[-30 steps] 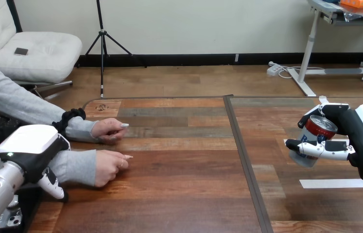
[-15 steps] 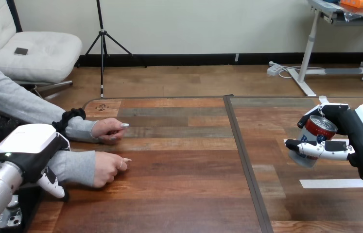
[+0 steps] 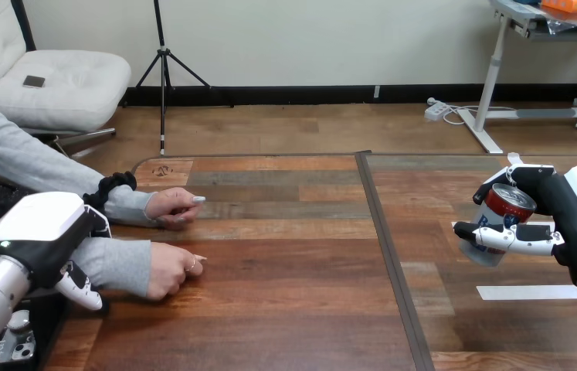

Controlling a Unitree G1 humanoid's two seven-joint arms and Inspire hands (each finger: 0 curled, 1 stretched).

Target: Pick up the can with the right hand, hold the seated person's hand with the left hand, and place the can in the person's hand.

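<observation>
Still grips the can (image 3: pixel 504 205) in the right robot hand (image 3: pixel 571 220) at right; eases the left robot hand (image 3: pixel 38 236) lower-left over the person's forearm (image 3: pixel 113 263), closure impossible to tell; handclasp seemingly pending.

Red-topped can (image 3: pixel 507 202), tilted, clasped in right hand (image 3: pixel 572 224), person's nearer hand (image 3: pixel 171 270) curled at left

Nothing here can be read. The can (image 3: pixel 501 210), at the right, bears print on its pale side, too small to make out. A scribble (image 3: pixel 163 171) on the table's (image 3: pixel 285 255) far left corner is illegible.
</observation>
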